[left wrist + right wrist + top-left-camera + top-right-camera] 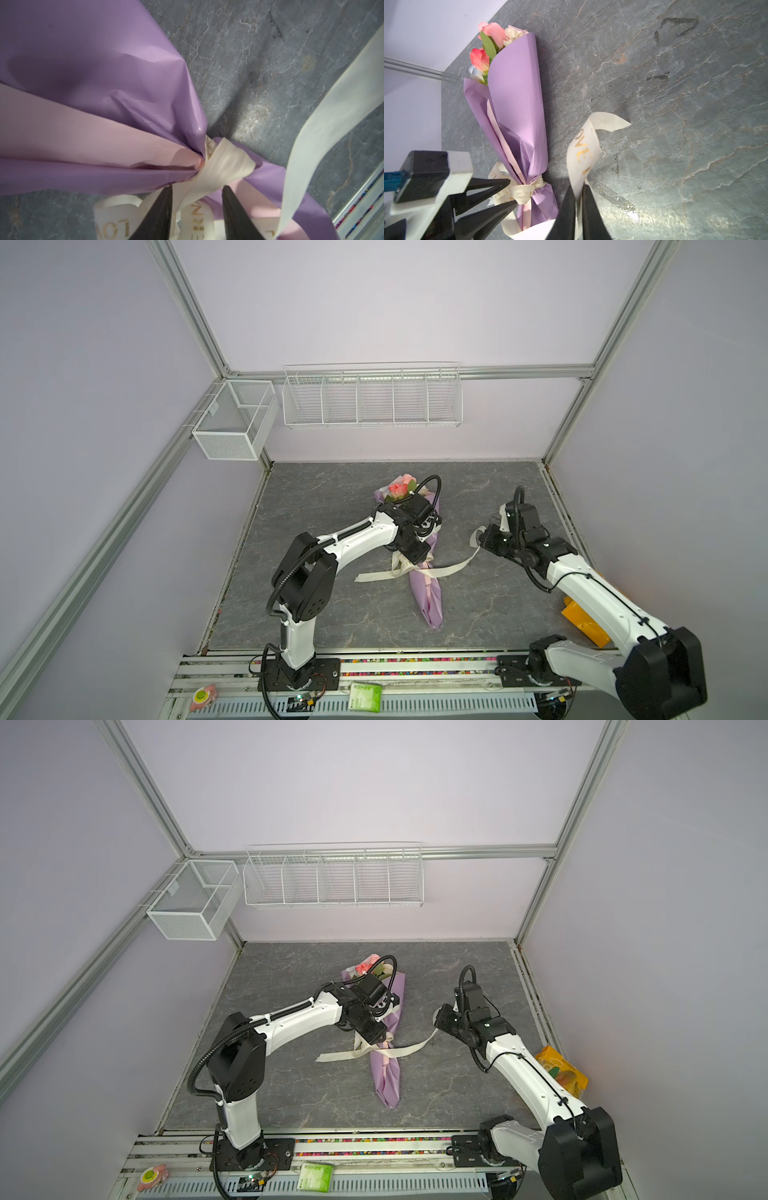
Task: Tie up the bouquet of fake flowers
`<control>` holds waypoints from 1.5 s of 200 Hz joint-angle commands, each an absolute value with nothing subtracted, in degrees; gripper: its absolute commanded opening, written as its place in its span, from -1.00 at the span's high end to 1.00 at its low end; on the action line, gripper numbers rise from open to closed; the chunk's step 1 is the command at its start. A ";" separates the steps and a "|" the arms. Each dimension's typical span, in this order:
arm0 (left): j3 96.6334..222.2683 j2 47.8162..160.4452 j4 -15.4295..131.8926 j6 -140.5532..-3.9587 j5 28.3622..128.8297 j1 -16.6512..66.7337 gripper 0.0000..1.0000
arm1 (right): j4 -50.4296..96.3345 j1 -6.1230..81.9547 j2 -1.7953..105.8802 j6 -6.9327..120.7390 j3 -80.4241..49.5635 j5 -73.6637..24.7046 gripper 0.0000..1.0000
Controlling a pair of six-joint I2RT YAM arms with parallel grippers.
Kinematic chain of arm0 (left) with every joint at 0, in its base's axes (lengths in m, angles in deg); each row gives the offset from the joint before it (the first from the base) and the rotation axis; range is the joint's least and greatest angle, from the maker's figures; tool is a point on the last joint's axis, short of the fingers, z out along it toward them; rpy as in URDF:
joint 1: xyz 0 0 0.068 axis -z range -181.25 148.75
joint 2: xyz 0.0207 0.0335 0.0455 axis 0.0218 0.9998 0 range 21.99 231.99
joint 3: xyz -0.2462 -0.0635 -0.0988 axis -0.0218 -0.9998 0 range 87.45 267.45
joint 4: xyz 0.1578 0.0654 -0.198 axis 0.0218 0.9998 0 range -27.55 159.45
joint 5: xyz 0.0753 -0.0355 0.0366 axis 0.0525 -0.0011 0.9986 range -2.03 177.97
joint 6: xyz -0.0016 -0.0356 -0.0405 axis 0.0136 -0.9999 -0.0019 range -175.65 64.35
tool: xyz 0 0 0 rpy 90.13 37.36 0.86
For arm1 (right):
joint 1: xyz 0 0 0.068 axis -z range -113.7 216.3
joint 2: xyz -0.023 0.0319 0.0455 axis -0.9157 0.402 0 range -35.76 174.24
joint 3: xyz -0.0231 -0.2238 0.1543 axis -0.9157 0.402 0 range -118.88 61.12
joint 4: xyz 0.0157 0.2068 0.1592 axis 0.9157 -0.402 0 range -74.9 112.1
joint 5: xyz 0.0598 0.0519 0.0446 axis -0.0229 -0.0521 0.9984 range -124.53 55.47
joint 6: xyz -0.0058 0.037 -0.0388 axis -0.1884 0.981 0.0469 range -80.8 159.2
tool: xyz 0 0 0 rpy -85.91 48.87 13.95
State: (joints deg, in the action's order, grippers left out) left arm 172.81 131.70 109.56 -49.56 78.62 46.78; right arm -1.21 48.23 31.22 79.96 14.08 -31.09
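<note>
Bouquet (401, 487) lay flat mid-counter (332, 497), the wrap's (428, 597) narrow end toward me, roses (493, 31) at the far end. Just past that narrow end the ribbon (583, 153) circled the neck in a knot (525, 190). One tail lay slack on the counter to the left; the other ran off right & upward. Left fingers (160, 214) stood part-open astride the ribbon right at the knot, gripping nothing as far as I could see. Further right, right fingers (564, 212) were pinched tight on the raised tail, its end curling free beyond them.

Looked like the cinching step. To do it well, IMO: left should clamp the slack tail or pin the neck before right pulls, else the whole bouquet slides. Pull low & straight out from the knot, steadily, so the loop (496, 169) isn't dragged through.

Hard to tell:
- Proper knot or a single crossing? Folds overlapped too much.
- Stems were all hidden inside the wrap.
- From above, the left arm (357, 535) covered the wrap's middle & its own fingertips.
- Ribbon lettering was only partly legible.
</note>
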 commanded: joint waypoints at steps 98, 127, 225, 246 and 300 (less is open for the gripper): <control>173.93 128.77 111.49 -49.12 77.88 47.02 1.00 | -1.33 48.46 31.82 81.71 13.49 -31.29 0.75; 173.42 126.83 111.64 -50.92 76.80 46.98 1.00 | 0.59 48.50 32.91 82.82 12.83 -29.78 0.74; 171.83 124.35 113.92 -54.56 71.35 47.07 1.00 | 10.73 49.17 33.74 86.78 11.17 -33.16 0.70; 171.65 123.47 113.49 -55.49 69.86 46.97 1.00 | 7.29 49.36 37.61 85.54 9.41 -31.59 0.68; 169.31 122.62 113.87 -57.69 68.96 46.95 1.00 | 0.20 49.31 34.26 83.06 14.75 -25.52 -0.07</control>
State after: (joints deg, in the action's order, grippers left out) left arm 170.76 124.07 112.32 -56.05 70.65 46.78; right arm 5.44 49.09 38.28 84.04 12.09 -28.58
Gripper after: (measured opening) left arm 0.047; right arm 0.485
